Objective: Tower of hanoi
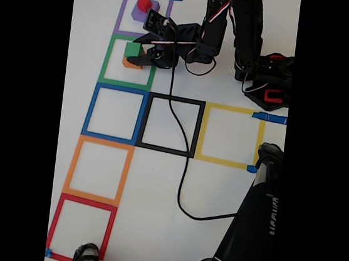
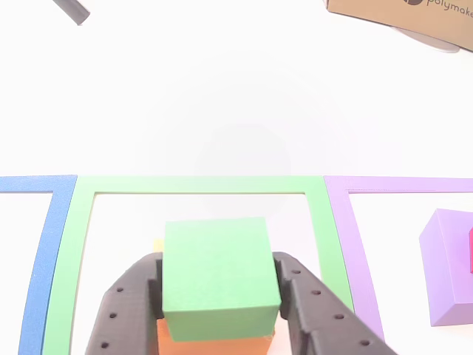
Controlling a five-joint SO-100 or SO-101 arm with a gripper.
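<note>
Gripper (image 2: 216, 296) clamped on green cube (image 2: 216, 274), fingers (image 2: 126, 310) touching both sides. Cube stacked on orange block (image 2: 214, 346), inside green tape square (image 2: 199, 185). In the fixed view, red cube (image 1: 145, 3) atop purple block (image 1: 139, 12), in purple square (image 1: 121, 14) adjacent.

Black tripod (image 1: 247, 239), cardboard box (image 2: 414, 16) at table's far edge

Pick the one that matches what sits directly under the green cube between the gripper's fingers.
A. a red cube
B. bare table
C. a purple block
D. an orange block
D: in the other view the green cube, flanked by the gripper fingers, rests on an orange block inside the green square.
</note>
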